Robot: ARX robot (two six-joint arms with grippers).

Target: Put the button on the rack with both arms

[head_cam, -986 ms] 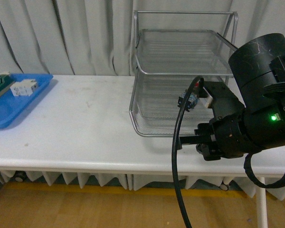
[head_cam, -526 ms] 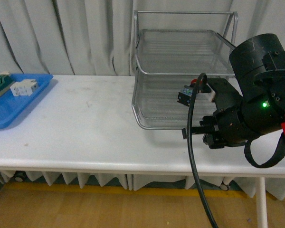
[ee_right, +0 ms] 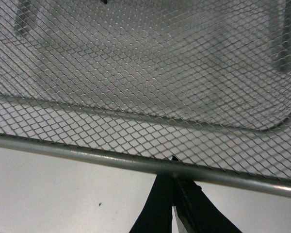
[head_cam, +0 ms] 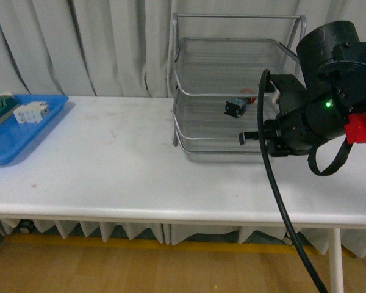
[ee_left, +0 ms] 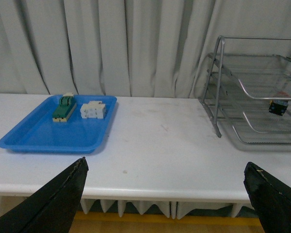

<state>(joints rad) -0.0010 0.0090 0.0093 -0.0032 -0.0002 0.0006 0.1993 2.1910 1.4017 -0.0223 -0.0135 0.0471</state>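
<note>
1. Red-capped button (head_cam: 235, 105) seen at rack (head_cam: 189, 61) middle tier, by right gripper (ee_right: 173, 204).
2. Right jaws nearly shut; hold on button unclear. Left gripper (ee_left: 165, 194) wide open, empty.
3. Likely light, rigid plastic; best gripped across blocky body.

The right arm reaches in from the right, its gripper (head_cam: 247, 135) pointing left with fingers pressed together. The left gripper's (ee_left: 165, 194) fingers (ee_left: 63, 194) stand spread wide apart.

Button (head_cam: 235, 105) small, red cap barely visible behind right arm (head_cam: 320, 116). Rack (head_cam: 232, 91) right side hidden by arm. Right claw (ee_right: 173, 204) fingertips visible inside the frame.
</note>
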